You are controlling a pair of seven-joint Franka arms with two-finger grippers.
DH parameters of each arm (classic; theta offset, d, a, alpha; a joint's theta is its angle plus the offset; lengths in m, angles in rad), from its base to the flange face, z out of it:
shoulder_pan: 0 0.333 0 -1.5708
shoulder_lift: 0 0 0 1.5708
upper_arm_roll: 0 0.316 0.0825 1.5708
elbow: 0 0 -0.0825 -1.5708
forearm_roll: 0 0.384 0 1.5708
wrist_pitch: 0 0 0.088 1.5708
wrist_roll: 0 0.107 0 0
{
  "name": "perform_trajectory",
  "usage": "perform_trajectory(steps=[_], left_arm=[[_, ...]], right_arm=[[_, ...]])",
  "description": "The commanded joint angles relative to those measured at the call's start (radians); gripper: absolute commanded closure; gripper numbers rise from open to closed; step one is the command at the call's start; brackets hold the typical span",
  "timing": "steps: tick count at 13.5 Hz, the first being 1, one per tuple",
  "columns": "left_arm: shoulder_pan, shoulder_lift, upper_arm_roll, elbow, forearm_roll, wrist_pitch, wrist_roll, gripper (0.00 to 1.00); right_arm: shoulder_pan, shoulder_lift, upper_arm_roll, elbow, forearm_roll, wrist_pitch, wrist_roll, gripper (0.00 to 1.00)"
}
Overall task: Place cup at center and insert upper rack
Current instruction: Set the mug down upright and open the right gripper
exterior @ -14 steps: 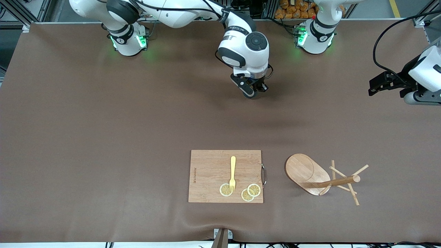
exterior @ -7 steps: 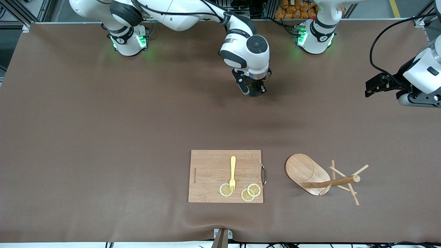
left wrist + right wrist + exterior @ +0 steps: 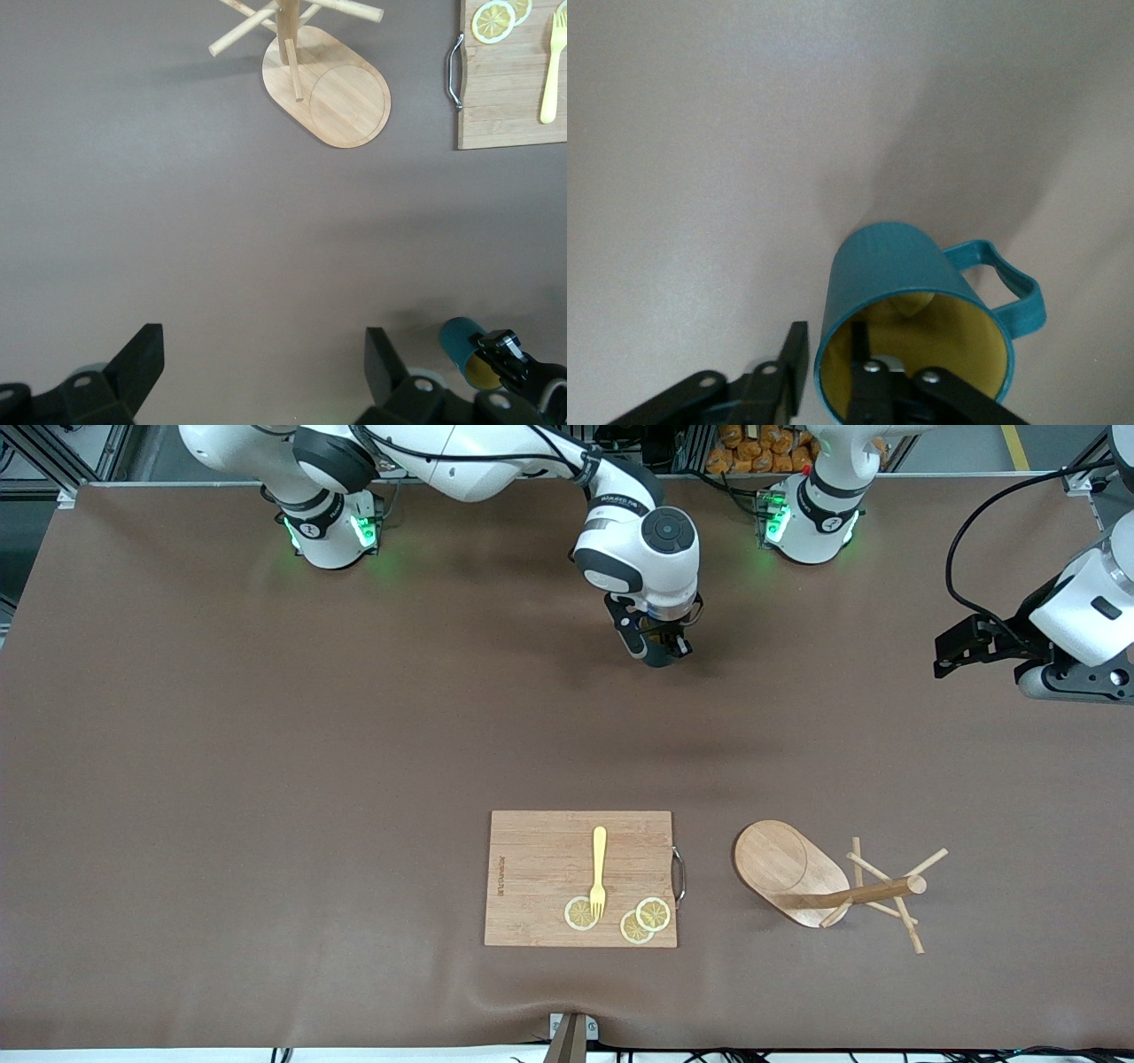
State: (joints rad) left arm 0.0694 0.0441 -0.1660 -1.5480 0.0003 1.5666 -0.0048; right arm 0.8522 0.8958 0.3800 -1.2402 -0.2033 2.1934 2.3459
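Teal-green cylindrical cup [image 3: 912, 305] with yellow interior and side handle sits under the right gripper [image 3: 833, 372], whose fingers straddle its rim, one inside, one outside, slightly parted. Left gripper [image 3: 257, 372] waits spread wide above bare brown bench [image 3: 266, 735]. Light wooden mug tree [image 3: 819, 881] stands upright, well apart, beside a rectangular cutting board [image 3: 540, 868].

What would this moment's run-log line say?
right claw: straddling teal mug rim | left claw: open, waiting | mug tree: standing upright
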Motion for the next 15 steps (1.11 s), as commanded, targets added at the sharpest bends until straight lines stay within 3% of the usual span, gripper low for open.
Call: perform_trajectory(steps=[1,4,7,9,11,15], left_arm=[[-0.003,0.002,-0.006,0.009,-0.028,0.006,0.005,0.0],[-0.007,-0.01,-0.024,0.009,-0.063,0.001,-0.014,0.0],[-0.002,-0.055,-0.041,-0.009,-0.063,-0.039,-0.027,0.0],[-0.005,-0.131,-0.059,-0.067,-0.065,-0.043,-0.119,0.0],[0.0,-0.193,-0.133,-0.121,-0.065,-0.049,-0.254,0.0],[0.0,-0.289,-0.278,-0.236,-0.097,-0.05,-0.488,0.0]], right_arm=[[0.011,0.017,-0.007,0.033,-0.038,-0.006,0.015,0.0],[-0.044,-0.011,0.002,0.033,-0.034,-0.015,0.006,0.0],[-0.14,-0.057,0.072,0.025,-0.039,-0.018,-0.135,0.0],[-0.218,-0.092,0.114,0.016,-0.039,-0.102,-0.261,0.0],[-0.327,-0.156,0.167,-0.043,-0.039,-0.159,-0.373,0.0],[-0.612,-0.346,0.287,-0.273,-0.033,-0.17,-0.62,0.0]])
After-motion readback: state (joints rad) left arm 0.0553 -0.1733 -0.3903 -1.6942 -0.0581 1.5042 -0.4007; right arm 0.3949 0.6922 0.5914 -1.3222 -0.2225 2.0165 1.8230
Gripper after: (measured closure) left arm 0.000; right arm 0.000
